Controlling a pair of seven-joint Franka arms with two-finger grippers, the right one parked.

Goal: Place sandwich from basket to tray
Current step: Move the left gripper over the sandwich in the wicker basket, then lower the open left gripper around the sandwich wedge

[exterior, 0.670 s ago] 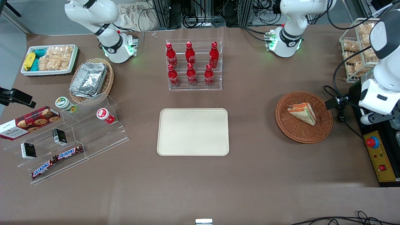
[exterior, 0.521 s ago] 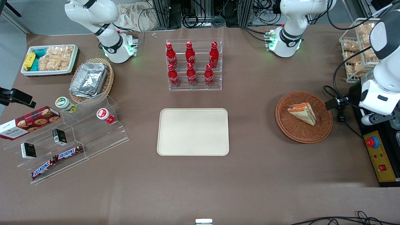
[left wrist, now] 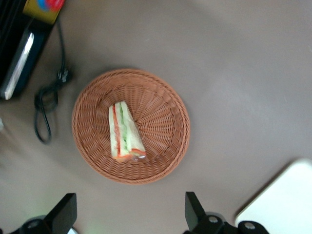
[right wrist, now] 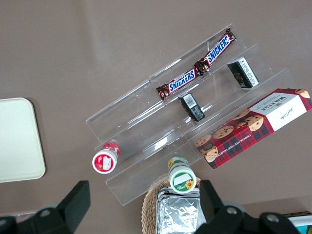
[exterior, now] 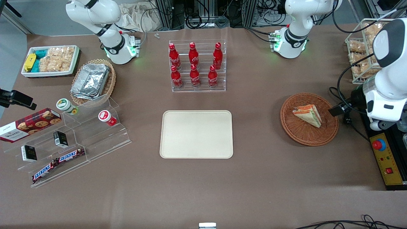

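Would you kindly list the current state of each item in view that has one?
sandwich: wrapped, lying in the basket, not gripped.
basket: holds only the sandwich.
tray: bare, nothing on it.
tool: open, hanging above the table beside the basket, touching nothing.
cola bottles: upright, capped, in their clear rack.

A big flat table with a dull brown cover [exterior: 273, 178] is filling most of the view. Pale grey floor [exterior: 11, 54] is showing at ten o'clock. Black cables [exterior: 194, 19] are lying tangled at twelve o'clock, and a crumpled cream cloth [exterior: 140, 17] is sitting at eleven o'clock.
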